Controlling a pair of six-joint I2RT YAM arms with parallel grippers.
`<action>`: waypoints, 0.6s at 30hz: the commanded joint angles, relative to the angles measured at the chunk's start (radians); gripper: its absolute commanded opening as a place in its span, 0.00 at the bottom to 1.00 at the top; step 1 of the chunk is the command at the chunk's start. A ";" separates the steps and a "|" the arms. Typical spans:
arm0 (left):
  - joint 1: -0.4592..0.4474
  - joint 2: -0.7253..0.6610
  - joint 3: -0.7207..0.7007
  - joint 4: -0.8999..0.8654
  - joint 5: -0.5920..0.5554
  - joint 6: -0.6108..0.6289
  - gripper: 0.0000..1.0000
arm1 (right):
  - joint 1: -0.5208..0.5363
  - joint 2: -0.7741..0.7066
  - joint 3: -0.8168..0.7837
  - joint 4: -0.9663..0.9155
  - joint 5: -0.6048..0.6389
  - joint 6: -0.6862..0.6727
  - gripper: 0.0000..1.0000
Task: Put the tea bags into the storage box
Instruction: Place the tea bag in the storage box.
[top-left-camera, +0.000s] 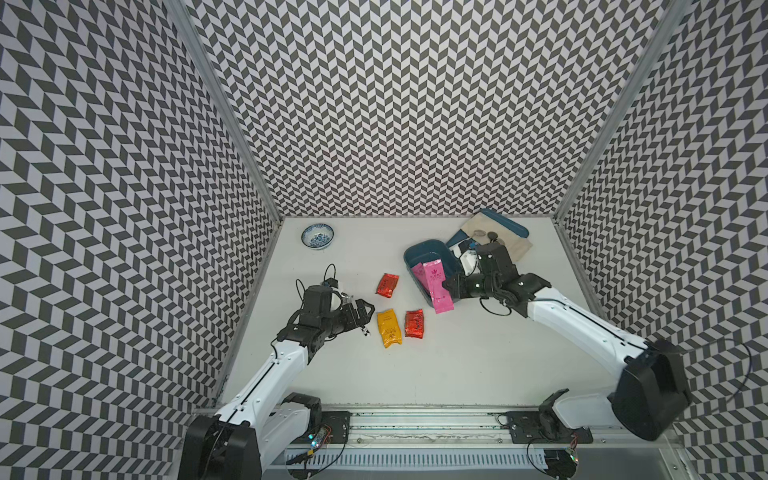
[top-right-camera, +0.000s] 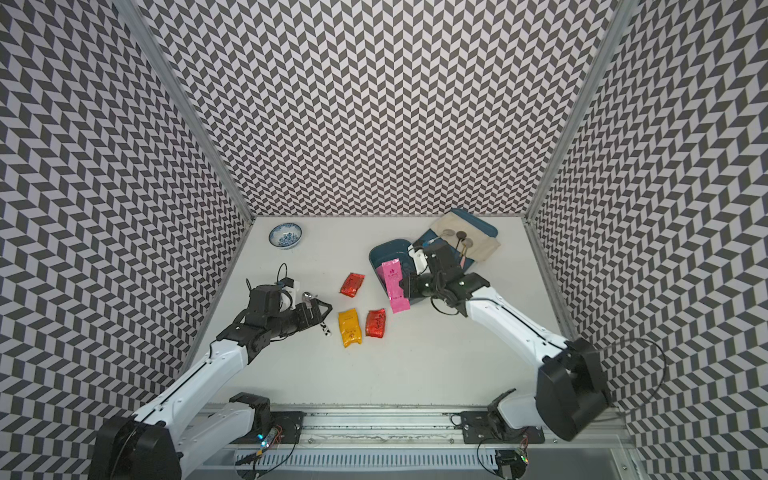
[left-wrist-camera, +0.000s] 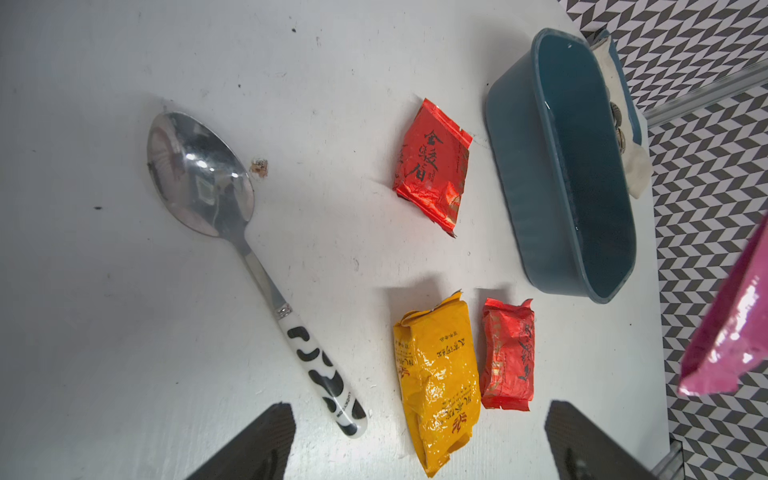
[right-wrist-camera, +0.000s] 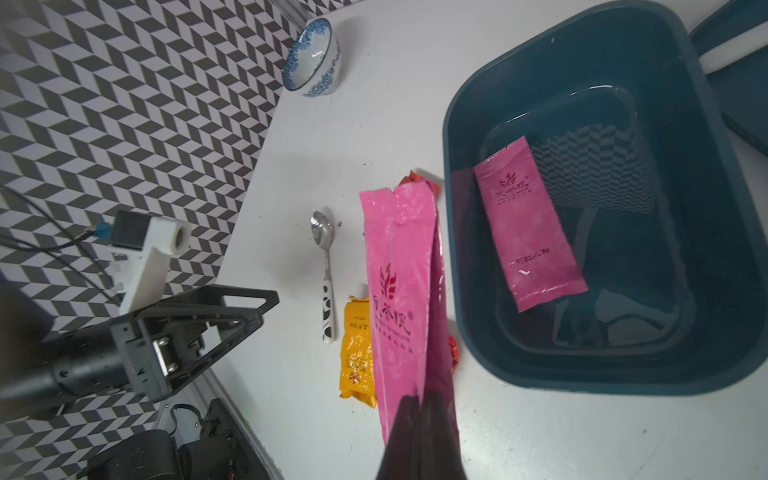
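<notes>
- On the table (top-left-camera: 457, 365): two red sachets (top-left-camera: 387, 285) (top-left-camera: 414, 323), one yellow sachet (top-left-camera: 389, 328)
- Inside storage box (right-wrist-camera: 449, 137): one pink sachet (right-wrist-camera: 530, 224)
- Right gripper (right-wrist-camera: 420, 419) pinches second pink sachet (right-wrist-camera: 395, 270); left gripper (top-left-camera: 365, 311) spread, empty

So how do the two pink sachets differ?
The long pink foil sachet in the right gripper is pinched; the second pink foil sachet in the deep teal plastic tub lies loose. The held one is in the air, the other flat on the tub's floor. Same colour and logo.
</notes>
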 joint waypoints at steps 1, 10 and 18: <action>-0.003 0.010 0.055 0.011 0.005 0.025 1.00 | -0.058 0.137 0.115 -0.064 -0.110 -0.169 0.00; -0.003 0.045 0.062 -0.005 -0.037 0.054 1.00 | -0.109 0.416 0.294 -0.089 -0.133 -0.305 0.00; -0.002 0.062 0.082 -0.019 -0.063 0.066 1.00 | -0.129 0.591 0.459 -0.105 -0.170 -0.321 0.00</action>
